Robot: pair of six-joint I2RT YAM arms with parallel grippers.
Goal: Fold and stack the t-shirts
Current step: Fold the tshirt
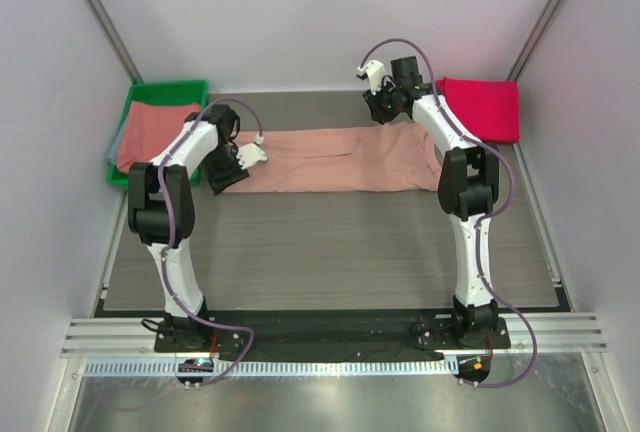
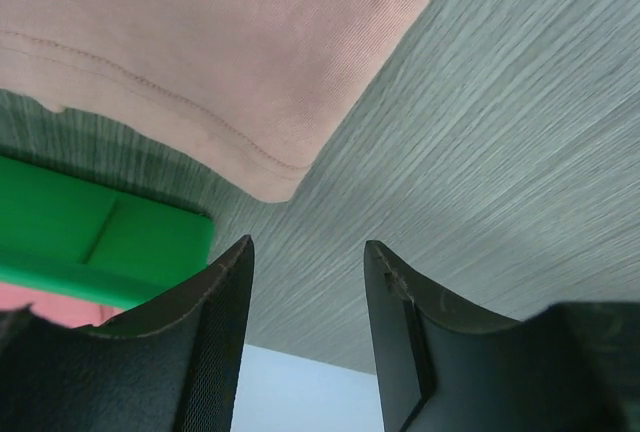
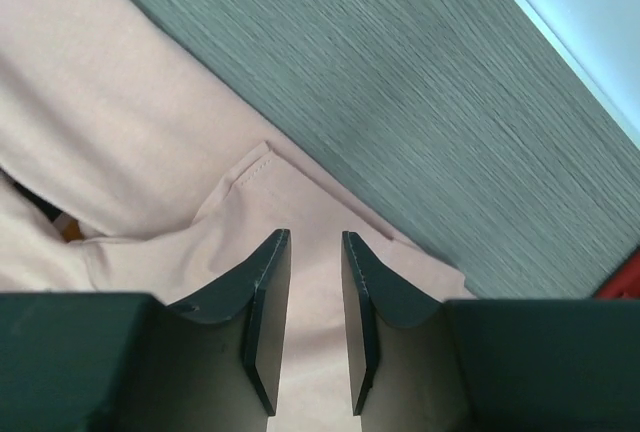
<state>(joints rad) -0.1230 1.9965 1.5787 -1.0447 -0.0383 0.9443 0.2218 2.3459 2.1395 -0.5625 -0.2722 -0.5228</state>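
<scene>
Left of centre on the tabletop (image 1: 330, 252), our left pincer (image 2: 308, 252) stands half open and empty, just beside a corner of the long salmon shirt (image 1: 330, 160) stretched across the middle. At that shirt's upper right end our right pincer (image 3: 315, 242) hangs over the cloth, narrowly parted, gripping nothing. Beyond, we see a magenta shirt (image 1: 485, 107) folded at upper right and a second salmon shirt (image 1: 155, 132) in the green bin (image 1: 165, 92) at upper left.

The salmon t-shirt (image 1: 340, 160) is soft, matt knit cloth with stitched hems. The table (image 1: 330, 252) has a matt grey wood-grain finish. The bin (image 2: 120, 242) is smooth green plastic.
</scene>
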